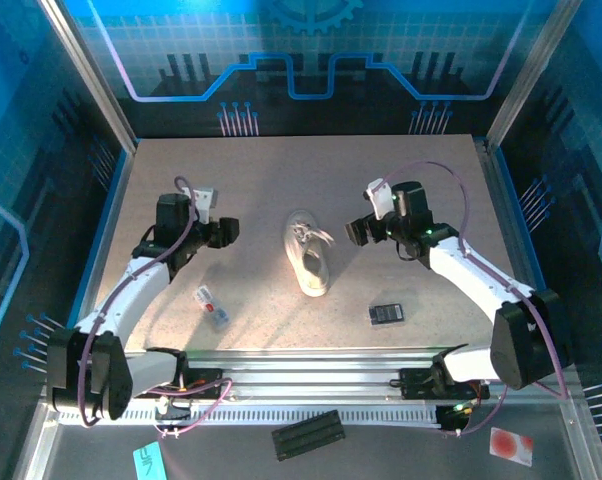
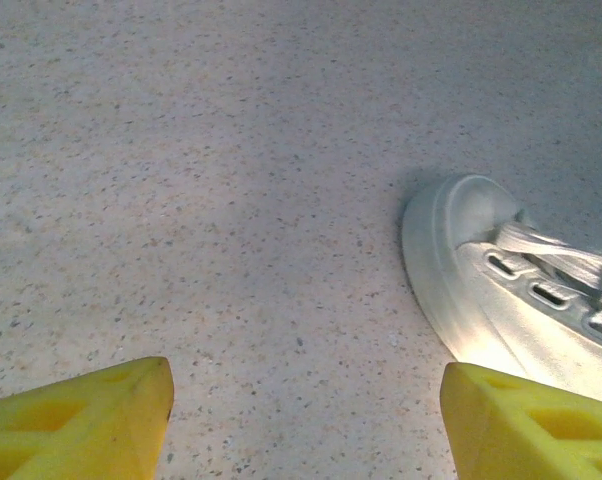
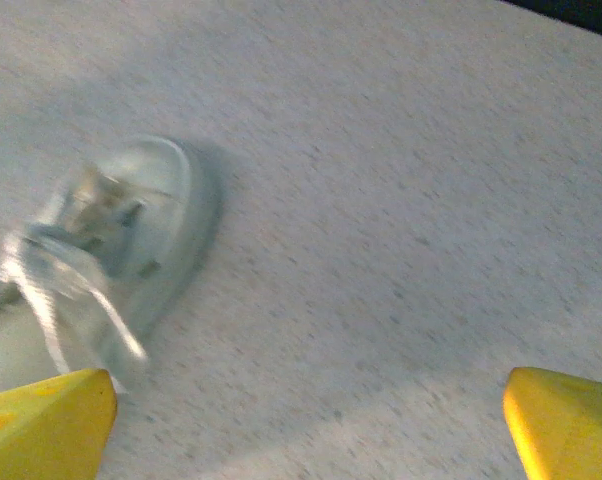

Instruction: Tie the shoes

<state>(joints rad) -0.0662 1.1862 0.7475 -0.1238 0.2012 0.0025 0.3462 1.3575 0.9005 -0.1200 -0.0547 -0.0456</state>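
The shoe (image 1: 307,257) is a small white sneaker lying in the middle of the table, with its pale laces (image 1: 317,238) looped loosely on top. My left gripper (image 1: 227,232) hovers to its left, apart from it. In the left wrist view the gripper (image 2: 306,420) is open over bare table, and the shoe's toe (image 2: 461,270) and laces (image 2: 551,255) lie just beyond the right finger. My right gripper (image 1: 355,232) is to the shoe's right. In the blurred right wrist view this gripper (image 3: 306,420) stands wide open and empty, with the shoe (image 3: 121,250) at the left.
A small black device (image 1: 386,313) lies near the front right of the table (image 1: 251,170). A white-and-red packet (image 1: 211,306) lies at the front left. Blue enclosure walls stand around the table. A black bar (image 1: 308,435) sits below the front rail.
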